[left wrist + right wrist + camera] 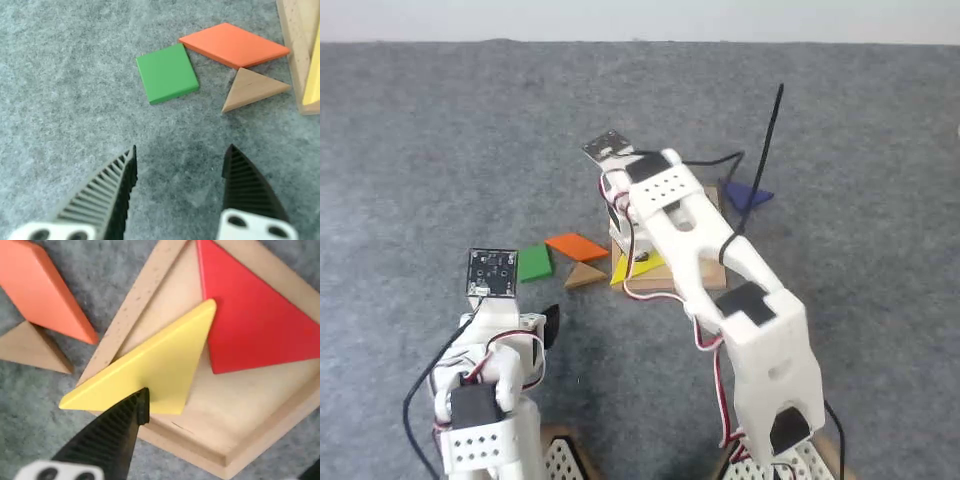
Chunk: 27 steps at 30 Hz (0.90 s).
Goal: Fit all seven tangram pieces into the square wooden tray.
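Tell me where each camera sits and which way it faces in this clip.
High view: fixed above, behind the arms' bases, looking down over the grey table; both arms show.
Left wrist view: on the left arm, facing down at the green square; open left end effector shows.
Right wrist view: on the right arm, close above yellow triangle and tray; one finger of the right end effector shows.
Both wrist views share the orange parallelogram.
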Each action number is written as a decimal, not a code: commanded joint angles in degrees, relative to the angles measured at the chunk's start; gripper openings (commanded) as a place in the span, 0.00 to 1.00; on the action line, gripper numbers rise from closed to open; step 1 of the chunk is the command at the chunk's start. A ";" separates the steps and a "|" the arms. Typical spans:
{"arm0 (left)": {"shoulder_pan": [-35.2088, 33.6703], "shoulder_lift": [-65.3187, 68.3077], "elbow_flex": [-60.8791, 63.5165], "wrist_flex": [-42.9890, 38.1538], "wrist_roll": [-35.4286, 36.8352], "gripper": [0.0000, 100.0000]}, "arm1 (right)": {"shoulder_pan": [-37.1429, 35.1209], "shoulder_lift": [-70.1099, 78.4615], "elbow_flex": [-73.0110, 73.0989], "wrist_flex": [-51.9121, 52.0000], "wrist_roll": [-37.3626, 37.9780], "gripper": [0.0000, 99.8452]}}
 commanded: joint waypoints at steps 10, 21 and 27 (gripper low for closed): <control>-0.35 -0.62 -0.40 0.18 -0.44 0.27 | -0.04 -12.26 18.81 -15.25 1.41 0.51; -0.35 -0.62 -0.40 0.18 -0.44 0.27 | 4.26 -4.44 7.30 -12.09 3.52 0.51; -0.35 -0.62 -0.40 0.18 -0.44 0.27 | 4.09 -2.33 1.93 -5.85 5.98 0.51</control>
